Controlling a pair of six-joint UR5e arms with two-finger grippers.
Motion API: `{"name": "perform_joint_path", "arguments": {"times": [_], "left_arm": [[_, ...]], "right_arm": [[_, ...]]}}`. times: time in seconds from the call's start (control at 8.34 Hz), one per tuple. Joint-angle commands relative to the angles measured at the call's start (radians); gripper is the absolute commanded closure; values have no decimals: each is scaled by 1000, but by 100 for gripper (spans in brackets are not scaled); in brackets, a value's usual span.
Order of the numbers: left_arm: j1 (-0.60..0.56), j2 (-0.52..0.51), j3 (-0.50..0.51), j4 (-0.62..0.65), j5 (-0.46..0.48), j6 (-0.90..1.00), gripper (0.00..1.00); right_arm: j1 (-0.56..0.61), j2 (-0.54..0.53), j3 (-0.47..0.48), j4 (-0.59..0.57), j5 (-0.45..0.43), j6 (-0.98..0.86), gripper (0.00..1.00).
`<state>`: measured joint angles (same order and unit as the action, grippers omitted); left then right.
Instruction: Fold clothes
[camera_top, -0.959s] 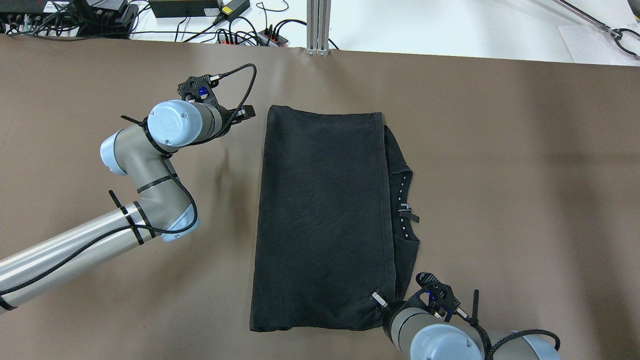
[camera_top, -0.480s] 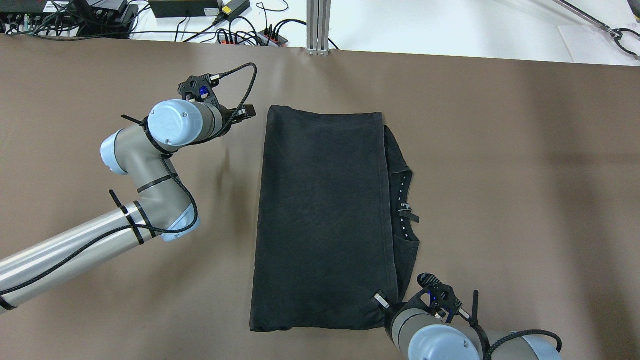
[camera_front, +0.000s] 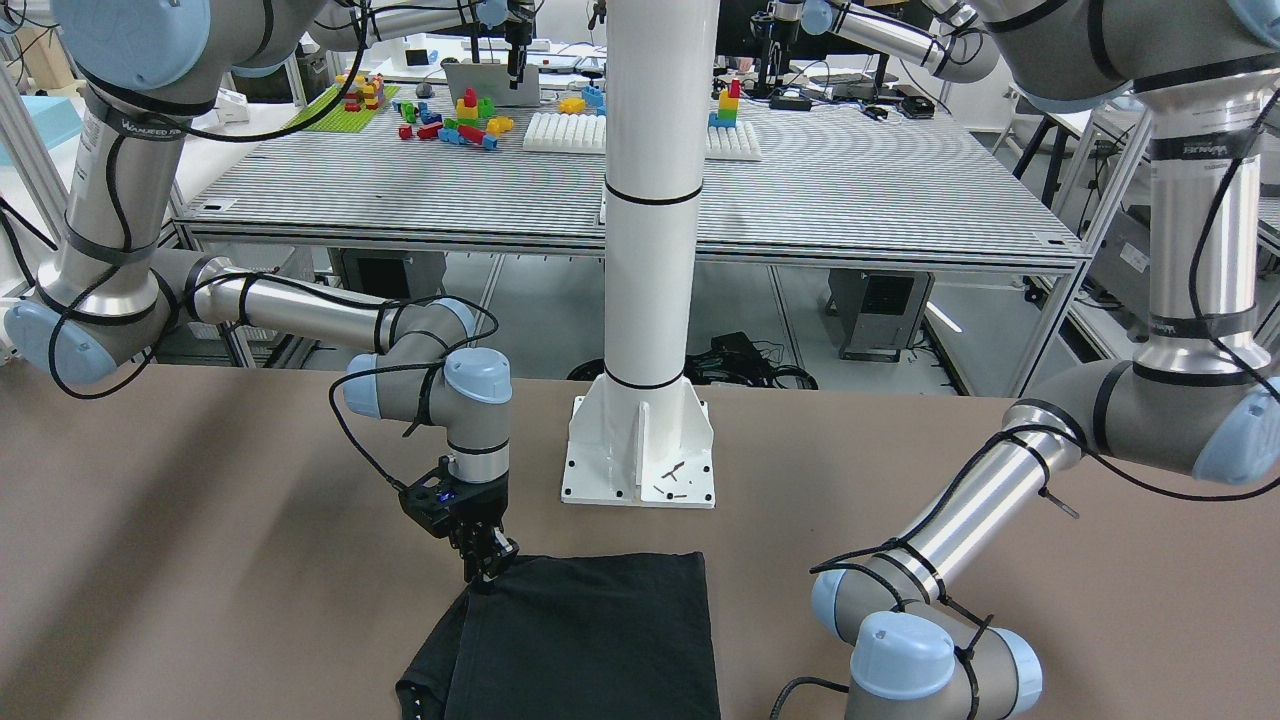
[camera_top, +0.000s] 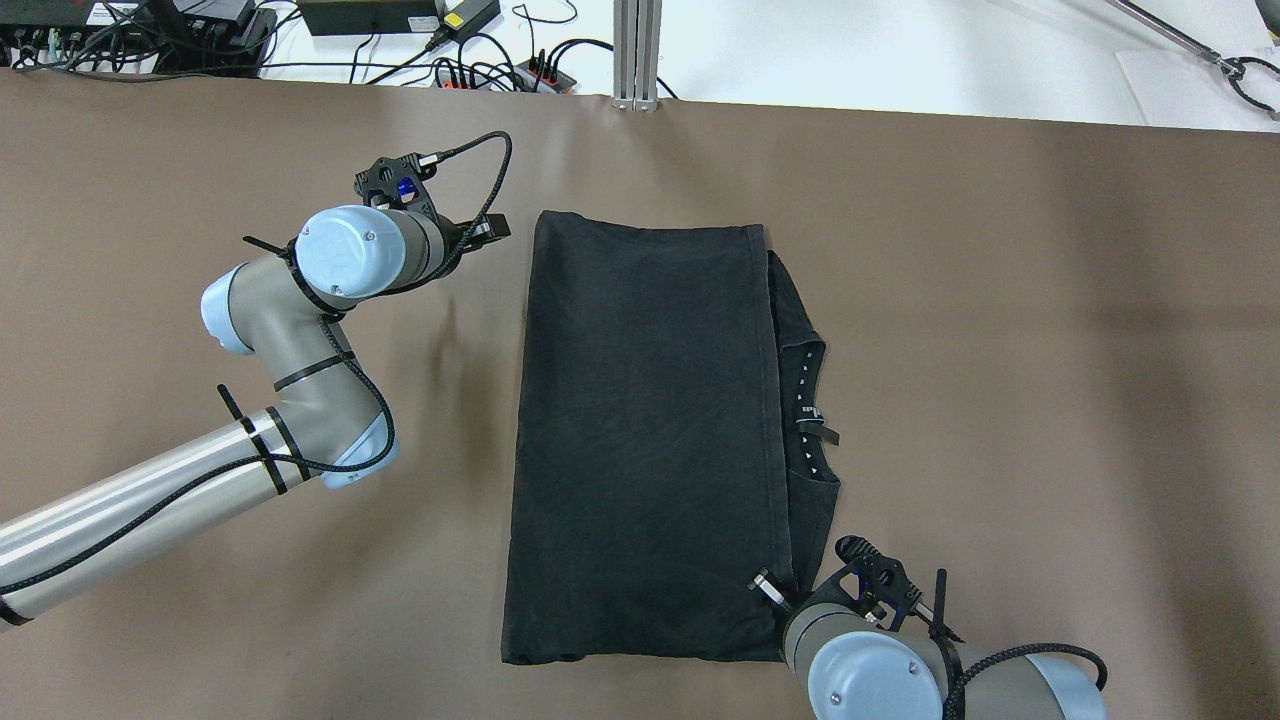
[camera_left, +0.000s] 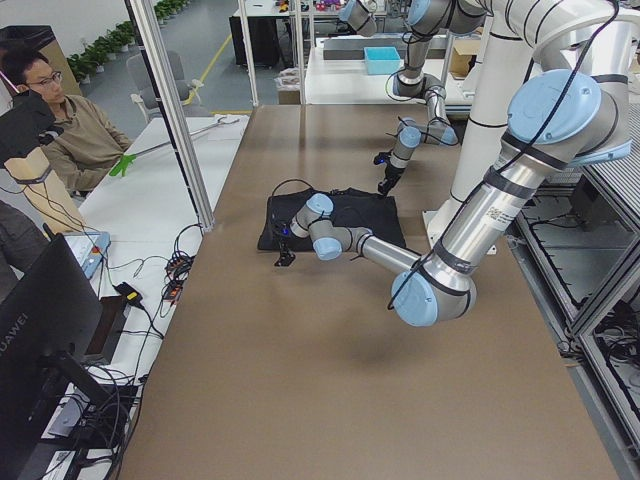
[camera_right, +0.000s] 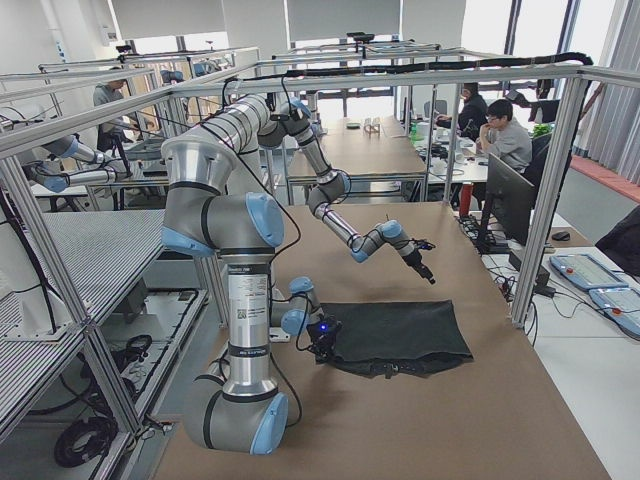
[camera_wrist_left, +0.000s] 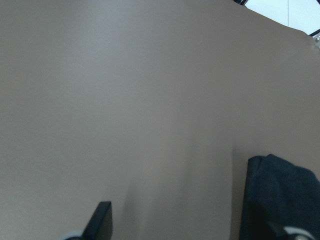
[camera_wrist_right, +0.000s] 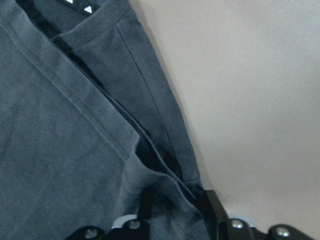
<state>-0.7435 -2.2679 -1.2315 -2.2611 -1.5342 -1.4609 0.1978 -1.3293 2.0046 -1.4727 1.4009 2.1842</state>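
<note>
The black garment (camera_top: 640, 430) lies flat on the brown table, folded into a tall rectangle, with a collar part sticking out along its right edge (camera_top: 805, 400). My right gripper (camera_top: 763, 587) is at the near right corner, opening at the garment's edge; the right wrist view shows fabric (camera_wrist_right: 60, 150) between the fingers (camera_wrist_right: 210, 205). In the front view the right gripper (camera_front: 490, 575) stands on that corner of the garment (camera_front: 590, 640). My left gripper (camera_top: 492, 228) is open and empty, just left of the far left corner; that corner (camera_wrist_left: 280, 200) shows in the left wrist view.
The white pole's base (camera_front: 640, 450) stands on the table behind the garment. An aluminium post (camera_top: 637, 50), power strips and cables (camera_top: 480, 70) lie beyond the far table edge. An operator (camera_left: 60, 130) sits off the far side.
My right gripper has shifted a little forward along the garment's right edge at the near corner. The left arm has barely moved. The garment lies as before.
</note>
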Motion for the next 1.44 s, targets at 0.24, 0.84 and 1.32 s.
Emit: {"name": "perform_joint_path", "arguments": {"times": [0.24,0.84,1.32], "left_arm": [[18,-1,0,0,28,-9,6],[19,5,0,0,29,-26,6],[32,10,0,-2,45,-27,6]], "right_arm": [[-1,1,-4,-1,1,-4,55],[-1,1,-24,6,-3,-4,68],[0,-1,-24,5,1,-6,60]]}}
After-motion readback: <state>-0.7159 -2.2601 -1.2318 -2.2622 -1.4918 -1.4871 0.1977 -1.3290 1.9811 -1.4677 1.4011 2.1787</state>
